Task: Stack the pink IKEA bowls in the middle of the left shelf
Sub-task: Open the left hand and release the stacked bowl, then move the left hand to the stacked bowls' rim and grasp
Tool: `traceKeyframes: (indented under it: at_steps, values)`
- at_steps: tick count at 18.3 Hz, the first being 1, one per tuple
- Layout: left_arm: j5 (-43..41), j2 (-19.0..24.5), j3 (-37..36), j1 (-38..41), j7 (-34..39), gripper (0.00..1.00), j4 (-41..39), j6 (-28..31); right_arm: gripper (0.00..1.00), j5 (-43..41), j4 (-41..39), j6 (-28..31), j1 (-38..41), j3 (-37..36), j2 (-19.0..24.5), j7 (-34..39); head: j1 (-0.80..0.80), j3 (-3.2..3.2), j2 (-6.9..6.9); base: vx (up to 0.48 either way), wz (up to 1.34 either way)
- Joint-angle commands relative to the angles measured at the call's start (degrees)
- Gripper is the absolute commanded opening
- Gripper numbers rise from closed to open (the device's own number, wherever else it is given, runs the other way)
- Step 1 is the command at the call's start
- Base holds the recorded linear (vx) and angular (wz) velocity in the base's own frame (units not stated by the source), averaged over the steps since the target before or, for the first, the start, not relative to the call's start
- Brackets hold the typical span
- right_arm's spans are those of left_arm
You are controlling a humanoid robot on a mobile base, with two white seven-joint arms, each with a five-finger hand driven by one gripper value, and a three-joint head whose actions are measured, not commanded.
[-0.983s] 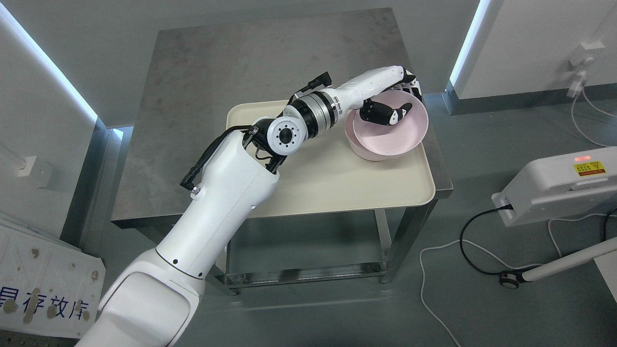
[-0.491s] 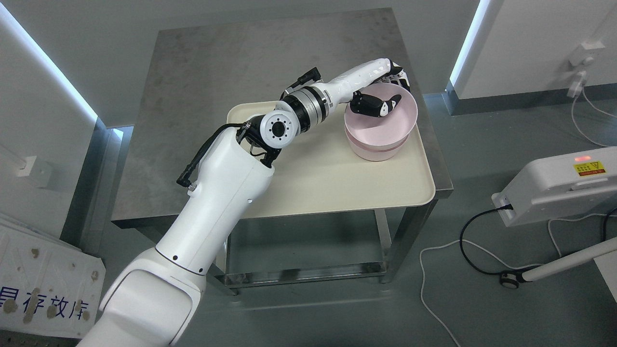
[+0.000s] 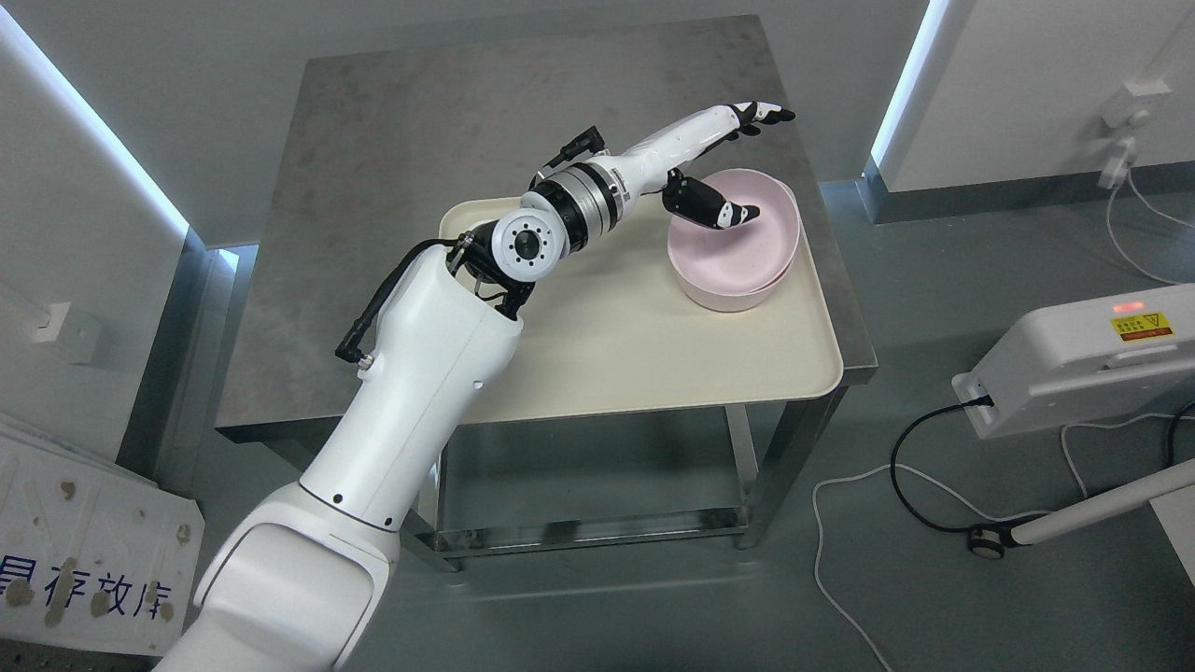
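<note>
Two pink bowls sit nested in one stack at the back right of a cream tray on a grey metal table. My left arm reaches in from the lower left across the tray. My left hand is open above the stack's far-left rim. Its fingers stretch out straight past the rim, off the bowl. The thumb hangs over the inside of the upper bowl; I cannot tell whether it touches. My right arm does not show.
The table's right edge lies just beyond the bowls. On the floor to the right are a white device with a red light and black and white cables. A white printed panel leans at the lower left.
The upper bowl, held tilted above the lower one, has come down leftward and now sits nested in it. My left hand has let go, its fingers swung out straight.
</note>
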Motion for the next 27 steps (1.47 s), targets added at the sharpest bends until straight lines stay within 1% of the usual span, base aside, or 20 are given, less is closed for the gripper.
traceKeyframes:
  at_steps: [1, 2, 3, 4, 5, 7, 8, 9, 11, 14, 15, 17, 20, 24, 27]
  values:
    - [5.76, 0.83, 12.58, 5.05, 0.88, 1.0, -12.79, -2.44, 1.0, -0.09, -1.0, 0.04, 0.0, -0.26, -1.0, 0.0, 0.0, 0.0, 0.0, 0.0, 0.0]
    - [12.51, 0.83, 14.87, 6.63, 0.53, 1.0, -16.66, -4.11, 1.0, -0.09, -1.0, 0.04, 0.0, -0.26, -1.0, 0.0, 0.0, 0.0, 0.0, 0.0, 0.0]
    - [17.1, 0.83, 15.94, 7.52, 0.35, 1.0, -20.18, -4.64, 1.0, -0.09, -1.0, 0.04, 0.0, -0.26, -1.0, 0.0, 0.0, 0.0, 0.0, 0.0, 0.0]
    - [17.84, 0.83, 16.82, 8.66, -0.87, 1.0, -23.87, -4.74, 1.0, -0.09, -1.0, 0.04, 0.0, -0.26, -1.0, 0.0, 0.0, 0.0, 0.0, 0.0, 0.0]
    - [17.85, 0.83, 18.05, 10.5, -4.54, 1.0, -27.13, -4.91, 1.0, -0.09, -1.0, 0.04, 0.0, -0.26, -1.0, 0.0, 0.0, 0.0, 0.0, 0.0, 0.0]
    - [17.76, 0.83, 17.8, 13.14, -15.86, 1.0, -29.35, -6.74, 1.0, -0.09, -1.0, 0.04, 0.0, -0.26, -1.0, 0.0, 0.0, 0.0, 0.0, 0.0, 0.0]
    - [17.41, 0.83, 16.75, 14.55, -18.7, 1.0, -29.45, -7.54, 1.0, -0.09, -1.0, 0.04, 0.0, -0.26, -1.0, 0.0, 0.0, 0.0, 0.0, 0.0, 0.0]
    - [16.36, 0.83, 15.44, 15.78, -19.16, 1.0, -29.45, -7.81, 1.0, -0.09, -1.0, 0.04, 0.0, -0.26, -1.0, 0.0, 0.0, 0.0, 0.0, 0.0, 0.0]
    - [10.5, 0.83, 13.15, 17.45, -19.16, 0.98, -29.27, -8.08, 1.0, -0.09, -1.0, 0.04, 0.0, -0.26, -1.0, 0.0, 0.0, 0.0, 0.0, 0.0, 0.0]
    - [-3.2, 0.83, 12.08, 18.25, -18.9, 0.98, -27.09, -8.08, 1.0, -0.09, -1.0, 0.04, 0.0, -0.26, -1.0, 0.0, 0.0, 0.0, 0.0, 0.0, 0.0]
    - [-5.77, 0.83, 12.08, 18.16, -18.38, 0.97, -26.03, -8.08, 1.0, -0.09, -1.0, 0.04, 0.0, -0.26, -1.0, 0.0, 0.0, 0.0, 0.0, 0.0, 0.0]
    - [-10.95, 0.83, 12.0, 17.9, -15.14, 0.96, -23.75, -8.08, 1.0, -0.09, -1.0, 0.04, 0.09, -0.26, -1.0, 0.0, 0.0, 0.0, 0.0, 0.0, 0.0]
    - [-18.87, 0.83, 11.3, 17.9, -14.33, 0.94, -21.9, -8.08, 1.0, -0.09, -1.0, 0.04, 0.0, -0.26, -1.0, 0.0, 0.0, 0.0, 0.0, 0.0, 0.0]
    - [-24.42, 0.83, 10.33, 18.16, -14.33, 0.91, -20.4, -8.08, 1.0, -0.09, -1.0, 0.04, 0.0, -0.26, -1.0, 0.0, 0.0, 0.0, 0.0, 0.0, 0.0]
    - [-25.66, 0.83, 9.36, 18.16, -14.33, 0.87, -19.78, -8.08, 1.0, -0.09, -1.0, 0.04, 0.0, -0.26, -1.0, 0.0, 0.0, 0.0, 0.0, 0.0, 0.0]
